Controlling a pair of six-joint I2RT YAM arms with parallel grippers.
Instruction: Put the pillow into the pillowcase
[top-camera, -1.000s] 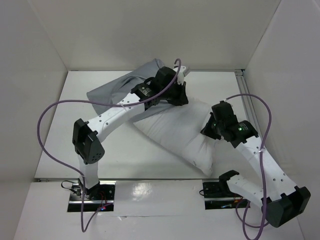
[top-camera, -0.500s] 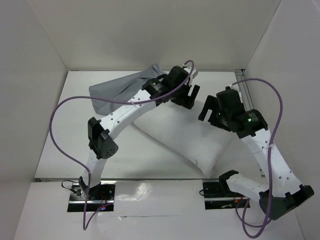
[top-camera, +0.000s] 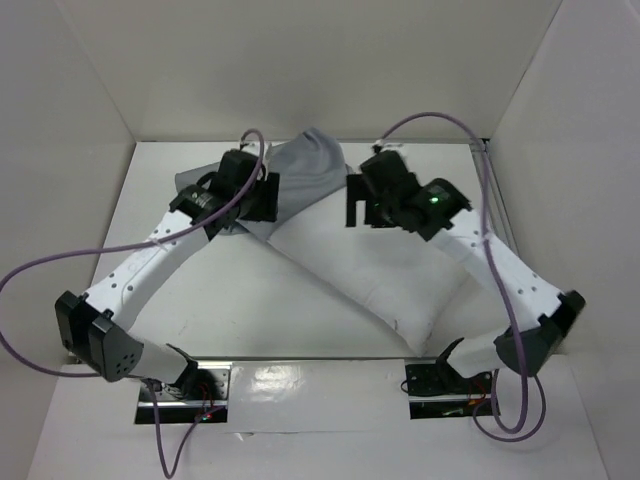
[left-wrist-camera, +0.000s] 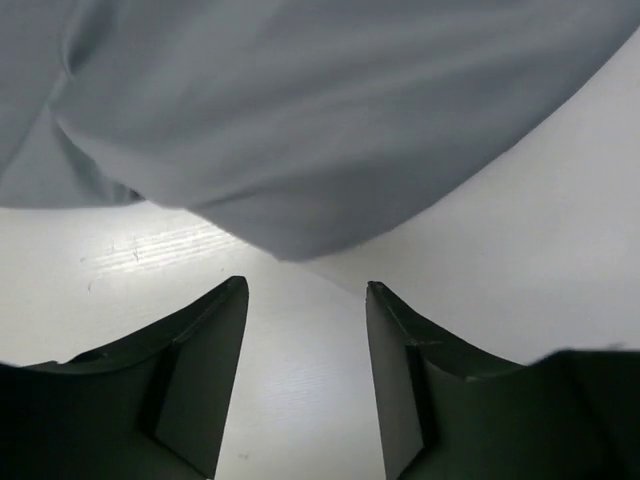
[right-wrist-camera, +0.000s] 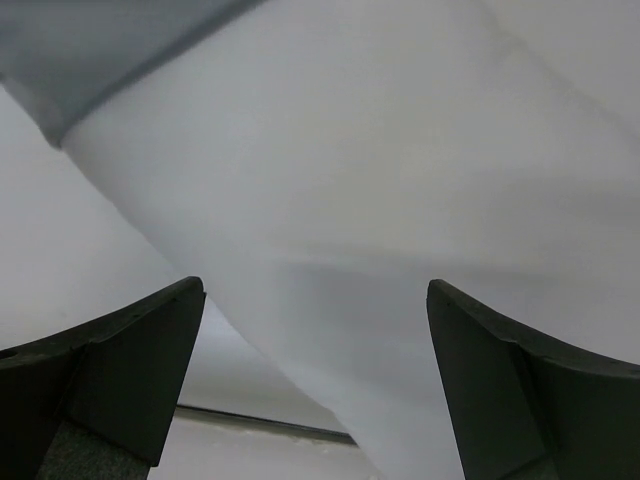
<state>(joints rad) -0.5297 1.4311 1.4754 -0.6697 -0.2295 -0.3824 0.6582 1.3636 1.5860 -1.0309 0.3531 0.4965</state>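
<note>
The white pillow (top-camera: 385, 270) lies slantwise on the table, and its far left end meets the grey pillowcase (top-camera: 300, 172), which is bunched at the back. My left gripper (top-camera: 266, 197) hovers over the pillowcase's left part, open. In the left wrist view the pillowcase (left-wrist-camera: 300, 120) hangs above the left gripper (left-wrist-camera: 305, 292), with only bare table between the fingers. My right gripper (top-camera: 357, 208) is above the pillow's far end, wide open. The right wrist view shows the pillow (right-wrist-camera: 400, 200) filling the gap of the right gripper (right-wrist-camera: 315, 292), untouched, and the pillowcase's hem (right-wrist-camera: 90, 60) at top left.
White walls (top-camera: 90, 80) box the table in at the left, back and right. A metal rail (top-camera: 495, 190) runs along the right side. Purple cables (top-camera: 40, 270) loop off both arms. The table's near edge (top-camera: 300, 358) lies just below the pillow's near corner.
Both grippers have opened and let go. The left gripper has swung left from the pillow's far end to the pillowcase. The right gripper has moved up and left along the pillow.
</note>
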